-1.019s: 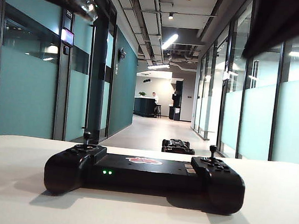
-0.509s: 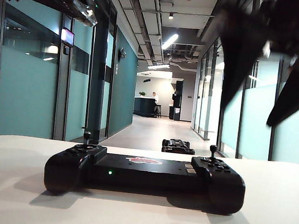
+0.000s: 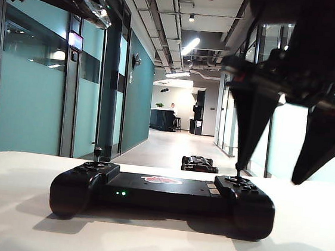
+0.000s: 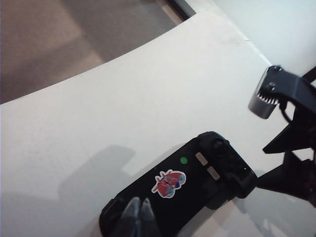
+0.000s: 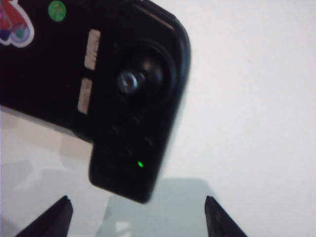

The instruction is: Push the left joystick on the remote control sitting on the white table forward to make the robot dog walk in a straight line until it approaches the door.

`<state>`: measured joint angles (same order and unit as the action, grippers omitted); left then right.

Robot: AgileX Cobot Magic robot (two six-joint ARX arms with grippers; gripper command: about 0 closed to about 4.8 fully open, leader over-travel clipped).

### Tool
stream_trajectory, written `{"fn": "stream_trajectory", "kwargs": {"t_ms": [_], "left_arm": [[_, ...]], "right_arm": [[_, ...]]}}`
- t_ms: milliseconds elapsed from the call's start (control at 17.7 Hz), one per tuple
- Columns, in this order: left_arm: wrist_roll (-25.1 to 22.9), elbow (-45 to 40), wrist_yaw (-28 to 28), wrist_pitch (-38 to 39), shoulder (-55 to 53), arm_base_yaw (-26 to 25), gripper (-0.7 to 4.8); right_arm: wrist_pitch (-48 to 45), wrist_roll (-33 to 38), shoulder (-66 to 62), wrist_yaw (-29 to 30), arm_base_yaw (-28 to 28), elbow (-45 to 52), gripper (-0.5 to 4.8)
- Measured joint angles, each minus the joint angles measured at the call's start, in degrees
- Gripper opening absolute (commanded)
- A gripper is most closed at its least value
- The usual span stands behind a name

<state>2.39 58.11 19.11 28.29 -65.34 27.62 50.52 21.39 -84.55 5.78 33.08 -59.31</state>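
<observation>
Right gripper hangs pointing down over the right end of the remote control, jaws spread wide, nothing between them; one fingertip hovers just above the right-hand thumbstick, the other beyond the controller's end. In the right wrist view only the two fingertips show, cut off. Left gripper is held high above the controller's left end, fingers pressed together, empty. Left joystick stands upright, untouched; in the left wrist view it cannot be made out. Controller lies mid-way along the white table, near its front edge: black, logo sticker, green lights lit. Robot dog shows small on the corridor floor beyond the far edge, legs hidden.
</observation>
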Motion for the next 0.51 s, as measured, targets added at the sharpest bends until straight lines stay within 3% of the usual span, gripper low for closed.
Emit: {"fn": "stream_trajectory", "kwargs": {"t_ms": [113, 509], "left_arm": [[0.0, 0.0, 0.0, 0.0, 0.0, 0.0, -0.05], [0.0, 0.0, 0.3, -0.1, 0.0, 0.0, -0.05]], "right_arm": [[-1.1, 0.0, -0.4, 2.3, 0.0, 0.0, 3.69], [-1.6, 2.1, -1.8, 0.4, 2.0, 0.0, 3.69]]}}
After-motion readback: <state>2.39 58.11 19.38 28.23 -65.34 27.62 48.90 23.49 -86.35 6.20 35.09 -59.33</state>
